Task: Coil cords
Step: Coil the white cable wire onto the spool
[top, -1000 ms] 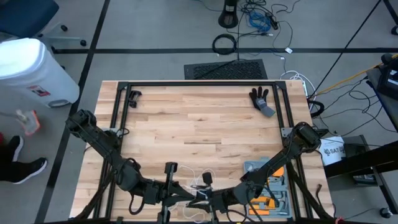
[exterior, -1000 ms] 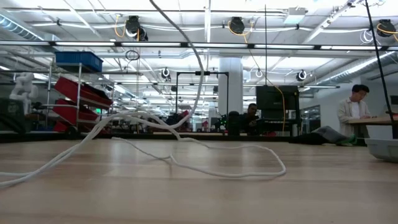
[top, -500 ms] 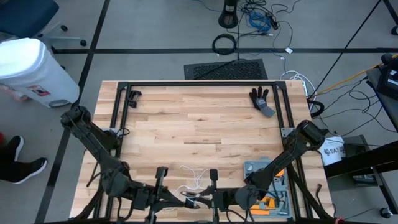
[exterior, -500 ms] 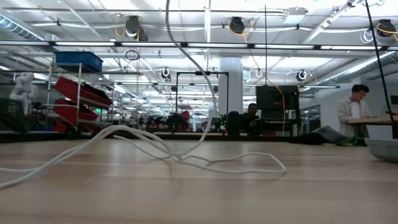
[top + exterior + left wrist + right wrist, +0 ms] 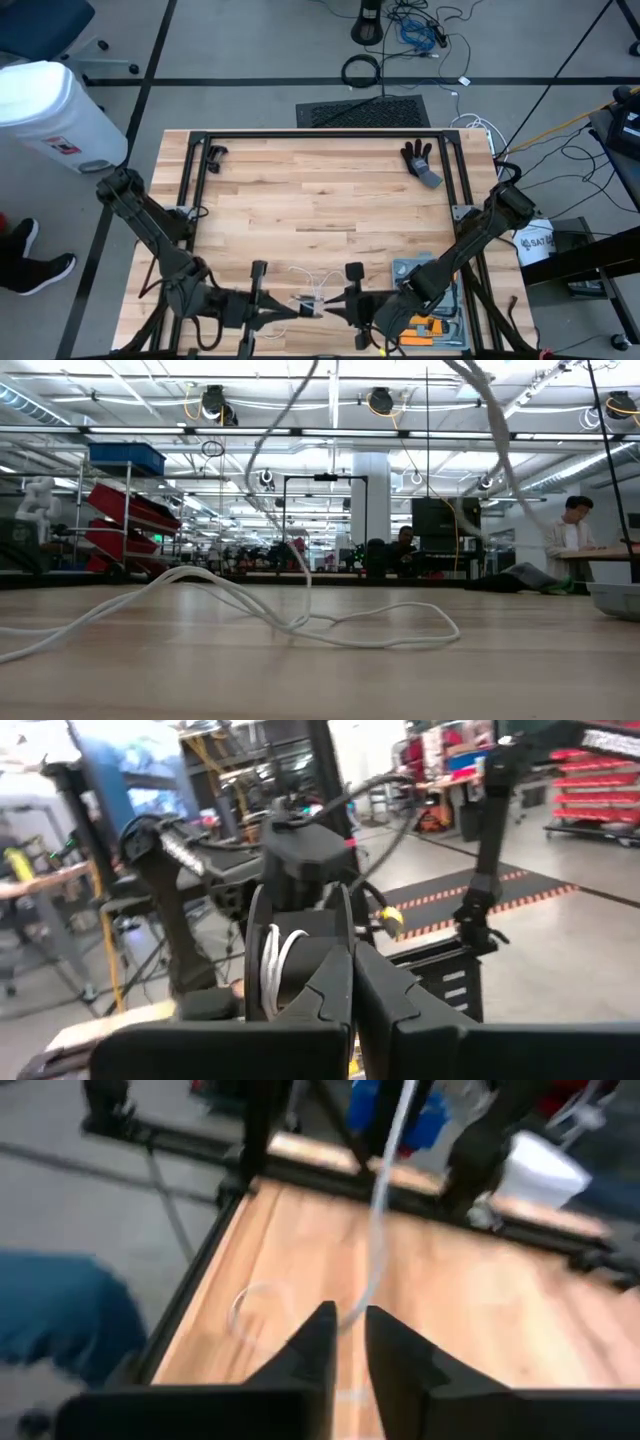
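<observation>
The white cord [image 5: 312, 283] lies looped on the worktop [image 5: 320, 190] near its front edge. The left gripper [image 5: 296, 310] has its fingers pressed together around the reel [image 5: 285, 965]. The right gripper [image 5: 330, 304] has fingers slightly spread, cord between them; no writing reads clearly.

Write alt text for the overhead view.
Seen from above, two dark robot arms meet at the near edge of a wooden table, the left hand and right hand facing each other over a loose white cord. A black glove lies at the far right corner.
</observation>
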You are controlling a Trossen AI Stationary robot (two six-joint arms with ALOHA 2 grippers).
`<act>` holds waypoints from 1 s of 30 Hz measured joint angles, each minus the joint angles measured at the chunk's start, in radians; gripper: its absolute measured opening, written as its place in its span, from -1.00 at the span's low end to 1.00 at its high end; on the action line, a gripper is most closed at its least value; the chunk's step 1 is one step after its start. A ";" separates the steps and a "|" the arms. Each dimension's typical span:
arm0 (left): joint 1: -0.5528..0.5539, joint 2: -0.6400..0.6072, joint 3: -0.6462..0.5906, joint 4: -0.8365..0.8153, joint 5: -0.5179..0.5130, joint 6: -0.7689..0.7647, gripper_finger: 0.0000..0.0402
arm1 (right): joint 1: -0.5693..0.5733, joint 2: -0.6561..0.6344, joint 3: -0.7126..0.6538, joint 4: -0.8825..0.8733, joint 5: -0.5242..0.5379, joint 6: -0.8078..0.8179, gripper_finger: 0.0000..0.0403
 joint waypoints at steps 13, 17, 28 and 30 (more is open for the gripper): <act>0.002 -0.088 0.000 -0.107 -0.040 -0.081 -0.99 | -0.034 0.070 0.000 0.076 0.022 0.091 -0.15; 0.002 -0.104 0.000 -0.113 -0.040 -0.083 -0.99 | -0.048 0.151 0.000 0.114 0.076 0.050 -0.19; -0.019 -0.104 0.000 -0.147 -0.039 -0.100 -0.99 | -0.096 0.225 0.000 0.363 0.144 -0.127 -0.30; -0.019 -0.104 0.000 -0.148 -0.039 -0.102 -0.99 | -0.105 0.225 0.000 0.347 0.144 -0.125 -0.30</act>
